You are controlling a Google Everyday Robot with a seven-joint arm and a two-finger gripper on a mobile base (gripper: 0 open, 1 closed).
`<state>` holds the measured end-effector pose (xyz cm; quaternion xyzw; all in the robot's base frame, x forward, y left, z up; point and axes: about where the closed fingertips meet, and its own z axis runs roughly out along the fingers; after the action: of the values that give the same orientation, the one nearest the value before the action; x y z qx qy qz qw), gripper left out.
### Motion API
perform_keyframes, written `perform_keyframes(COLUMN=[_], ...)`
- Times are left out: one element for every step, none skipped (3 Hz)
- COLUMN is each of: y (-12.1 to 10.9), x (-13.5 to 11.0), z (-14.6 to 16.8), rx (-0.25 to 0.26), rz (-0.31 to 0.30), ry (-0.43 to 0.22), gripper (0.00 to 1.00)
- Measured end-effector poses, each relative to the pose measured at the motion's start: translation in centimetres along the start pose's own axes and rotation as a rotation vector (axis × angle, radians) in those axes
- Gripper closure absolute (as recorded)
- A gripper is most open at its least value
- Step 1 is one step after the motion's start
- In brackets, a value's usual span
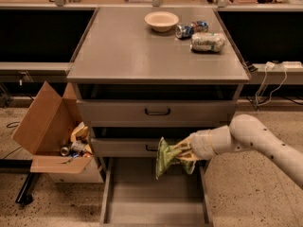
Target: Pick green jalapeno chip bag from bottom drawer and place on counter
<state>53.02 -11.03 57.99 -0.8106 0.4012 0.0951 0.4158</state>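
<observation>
The green jalapeno chip bag (165, 158) hangs upright above the open bottom drawer (156, 200), held clear of its bare grey floor. My gripper (182, 154) comes in from the right on a white arm and is shut on the bag's middle. The bag sits in front of the lower of the two closed drawers, near its black handle. The counter (128, 51) is the broad grey cabinet top above.
On the counter's far end stand a cream bowl (162, 21), a blue soda can (191, 29) on its side and a pale whitish-green bag (207, 41). An open cardboard box (49, 131) with clutter stands left of the cabinet. Two closed drawers (157, 111) sit above the open one.
</observation>
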Motion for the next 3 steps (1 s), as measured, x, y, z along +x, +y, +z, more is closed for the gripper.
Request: perform_keyframes(y=[-4.8,-4.8,-9.5], x=[-3.1,-3.1,-6.7], z=[-3.3,-3.3,-6.2], rx=[0.033,0.033,0.059], rz=[-0.06,-0.061,-0.143], ry=[0.01,0.011,0.032], gripper=[1.0,1.0,1.0])
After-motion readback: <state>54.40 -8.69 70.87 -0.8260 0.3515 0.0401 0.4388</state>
